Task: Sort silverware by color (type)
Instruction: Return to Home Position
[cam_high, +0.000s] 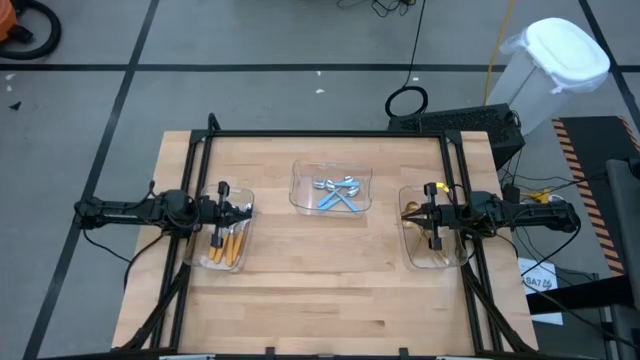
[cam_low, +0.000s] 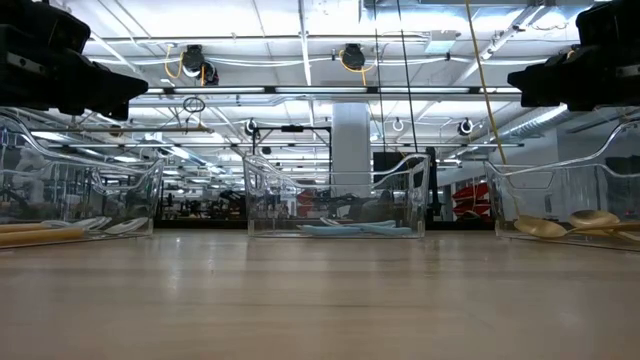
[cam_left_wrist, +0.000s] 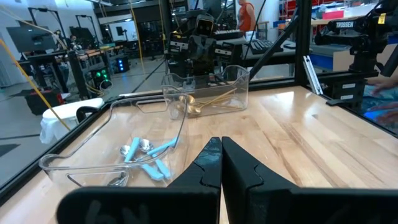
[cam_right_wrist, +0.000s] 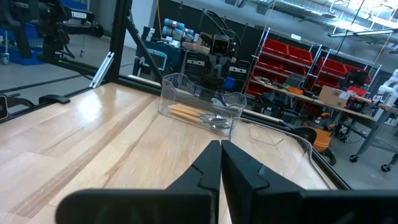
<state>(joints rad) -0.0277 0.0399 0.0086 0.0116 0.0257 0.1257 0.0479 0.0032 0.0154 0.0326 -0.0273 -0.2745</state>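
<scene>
Silverware looks sorted: orange-handled spoons (cam_high: 230, 245), blue-handled spoons (cam_high: 340, 195), all-gold spoons (cam_low: 541, 228) in separate clear plastic trays (cam_high: 296, 172); left gripper (cam_left_wrist: 221, 142), right gripper (cam_right_wrist: 221, 144) hang empty, fingers together.

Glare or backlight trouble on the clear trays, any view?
Low view: ceiling lights backlight the scene; the middle tray walls warp the room behind. High view: even light, blue-handled spoons legible. Left wrist view: glints along the middle tray rim; gold spoons visible through the right tray.

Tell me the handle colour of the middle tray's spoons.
Light blue; the spoons show best in the left wrist view.
</scene>
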